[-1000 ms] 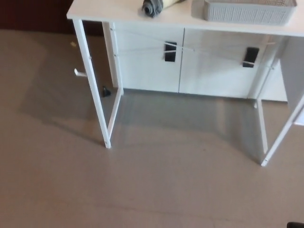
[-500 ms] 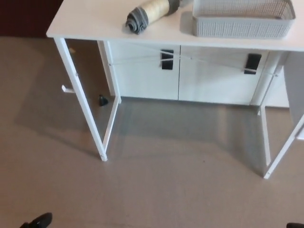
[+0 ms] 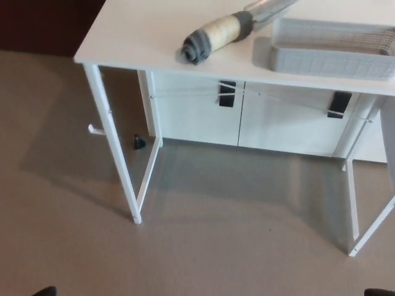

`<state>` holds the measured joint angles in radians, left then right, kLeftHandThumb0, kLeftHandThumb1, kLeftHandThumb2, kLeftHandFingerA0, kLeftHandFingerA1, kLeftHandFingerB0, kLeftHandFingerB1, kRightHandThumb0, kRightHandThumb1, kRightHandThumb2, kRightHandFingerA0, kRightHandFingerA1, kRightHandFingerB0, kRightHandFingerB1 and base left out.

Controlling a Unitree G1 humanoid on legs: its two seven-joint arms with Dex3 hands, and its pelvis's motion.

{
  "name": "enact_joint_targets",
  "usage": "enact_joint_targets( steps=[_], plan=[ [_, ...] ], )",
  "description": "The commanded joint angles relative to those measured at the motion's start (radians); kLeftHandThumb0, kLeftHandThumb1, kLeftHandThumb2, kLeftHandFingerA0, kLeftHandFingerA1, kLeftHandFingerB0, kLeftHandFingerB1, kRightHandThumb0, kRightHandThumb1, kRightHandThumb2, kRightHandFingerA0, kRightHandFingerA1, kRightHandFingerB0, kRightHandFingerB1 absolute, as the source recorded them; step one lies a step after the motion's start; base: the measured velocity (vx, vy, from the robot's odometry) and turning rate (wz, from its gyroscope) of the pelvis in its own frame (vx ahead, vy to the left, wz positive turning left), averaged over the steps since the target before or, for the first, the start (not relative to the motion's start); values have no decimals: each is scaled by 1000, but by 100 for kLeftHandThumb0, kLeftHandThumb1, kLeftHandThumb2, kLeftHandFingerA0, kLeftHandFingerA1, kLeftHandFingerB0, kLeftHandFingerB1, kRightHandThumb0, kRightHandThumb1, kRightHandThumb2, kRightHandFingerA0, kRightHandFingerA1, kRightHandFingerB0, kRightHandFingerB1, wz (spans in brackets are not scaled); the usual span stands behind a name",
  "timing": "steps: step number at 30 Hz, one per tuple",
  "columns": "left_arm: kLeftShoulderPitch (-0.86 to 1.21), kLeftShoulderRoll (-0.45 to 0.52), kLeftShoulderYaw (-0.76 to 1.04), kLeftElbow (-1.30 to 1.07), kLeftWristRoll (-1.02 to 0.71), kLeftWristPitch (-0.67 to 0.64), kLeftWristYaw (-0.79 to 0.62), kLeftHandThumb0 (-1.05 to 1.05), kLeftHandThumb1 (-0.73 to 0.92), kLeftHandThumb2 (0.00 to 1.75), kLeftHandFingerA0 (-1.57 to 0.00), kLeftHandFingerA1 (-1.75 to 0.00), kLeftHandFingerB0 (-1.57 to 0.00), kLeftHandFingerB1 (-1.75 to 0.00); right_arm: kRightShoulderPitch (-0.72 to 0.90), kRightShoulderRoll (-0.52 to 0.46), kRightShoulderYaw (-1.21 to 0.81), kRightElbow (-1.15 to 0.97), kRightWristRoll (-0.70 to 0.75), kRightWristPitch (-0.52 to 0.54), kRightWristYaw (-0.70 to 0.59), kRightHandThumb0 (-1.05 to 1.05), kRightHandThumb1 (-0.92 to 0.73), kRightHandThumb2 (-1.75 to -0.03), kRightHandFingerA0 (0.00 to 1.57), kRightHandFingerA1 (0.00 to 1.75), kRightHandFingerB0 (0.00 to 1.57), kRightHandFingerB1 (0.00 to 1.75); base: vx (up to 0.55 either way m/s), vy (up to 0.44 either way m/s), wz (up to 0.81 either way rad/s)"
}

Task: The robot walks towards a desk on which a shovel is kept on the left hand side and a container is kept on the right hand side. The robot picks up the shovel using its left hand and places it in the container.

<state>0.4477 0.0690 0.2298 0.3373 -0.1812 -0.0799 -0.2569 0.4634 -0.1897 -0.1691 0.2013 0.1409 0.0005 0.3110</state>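
The shovel [image 3: 225,31] lies on the white desk [image 3: 133,34], left of centre. Its cream and grey handle points toward me and its metal blade runs off the top edge. To the right of it stands the grey woven container [image 3: 333,49], cut off by the picture's right side. Neither of my hands shows in the head view. Only two dark tips of my body appear at the bottom corners.
The desk stands on thin white legs [image 3: 114,142] over a beige floor. Behind it is a white cabinet [image 3: 247,117] with two black handles. A small black object [image 3: 139,142] and a white hook lie by the left leg.
The whole picture has shifted: the desk top shows more and sits lower in the frame, with the shovel handle larger. The camera has moved closer; the objects lie as before.
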Motion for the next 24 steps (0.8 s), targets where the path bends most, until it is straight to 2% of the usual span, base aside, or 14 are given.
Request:
enact_joint_targets(
  steps=[1,5,6,8,11,12,13,14,15,16,17,18,24],
  plan=[
    [3,11,0,9,-11,1,-12,-17,70,60,-35,-46,-35,-37,-11,-15,-7,-2,-2,-22,-3,-45,-47,-55,83,53,60,45,13,-347,22],
    [15,18,1,13,-3,-9,-15,-16,70,60,-35,-45,-31,-37,-9,-25,-7,11,-4,-37,9,-49,-46,-57,82,52,60,45,139,-136,-3],
    [16,21,4,14,-11,-10,-24,-15,47,96,-26,-58,-20,-53,-11,-24,-6,11,-7,-37,5,-47,-47,-56,83,51,61,44,163,4,-5],
    [14,29,2,16,-2,-9,-23,-15,48,96,-26,-58,-20,-53,-12,-28,0,-3,-19,-23,-5,-46,-47,-57,83,51,60,44,187,28,-7],
    [29,37,9,19,-8,-11,-33,-14,48,96,-26,-58,-20,-53,2,-16,-1,-8,-8,-22,1,-43,-48,-55,82,52,59,45,201,98,-14],
    [32,36,12,23,-12,-9,-33,-16,70,61,-34,-45,-32,-37,6,-14,-3,-4,-5,-24,3,-44,-48,-55,83,52,60,45,311,170,-20],
    [39,36,13,25,-11,-12,-34,-14,47,96,-26,-58,-20,-53,14,-16,-2,2,-7,-34,8,-46,-47,-56,82,52,60,45,300,201,-15],
    [45,36,10,21,-8,-12,-34,-14,47,96,-25,-57,-19,-53,16,-16,-3,6,-4,-36,13,-46,-47,-56,81,52,60,44,378,230,-13],
    [47,34,10,17,-8,-5,-31,-14,46,96,-26,-57,-20,-53,15,-14,-5,6,-3,-29,11,-46,-47,-56,83,52,60,44,217,146,33],
    [44,31,14,15,-8,11,-16,-16,66,59,-40,-42,-35,-36,9,-12,-4,7,-7,-28,6,-44,-48,-55,84,52,61,44,258,-90,-65],
    [44,30,13,13,-4,7,-14,-15,44,94,-29,-58,-21,-53,5,-13,-2,5,-13,-30,2,-45,-47,-55,85,52,61,44,261,-89,-49],
    [45,29,11,11,-2,2,-14,-17,65,60,-40,-45,-33,-37,2,-15,1,1,-20,-28,-2,-45,-47,-55,86,51,60,44,275,-97,-24],
    [34,27,11,41,2,-8,-11,-15,66,60,-39,-44,-35,-36,-7,-19,3,7,-21,-30,5,-45,-49,-55,82,52,62,44,291,106,7]
  ],
)
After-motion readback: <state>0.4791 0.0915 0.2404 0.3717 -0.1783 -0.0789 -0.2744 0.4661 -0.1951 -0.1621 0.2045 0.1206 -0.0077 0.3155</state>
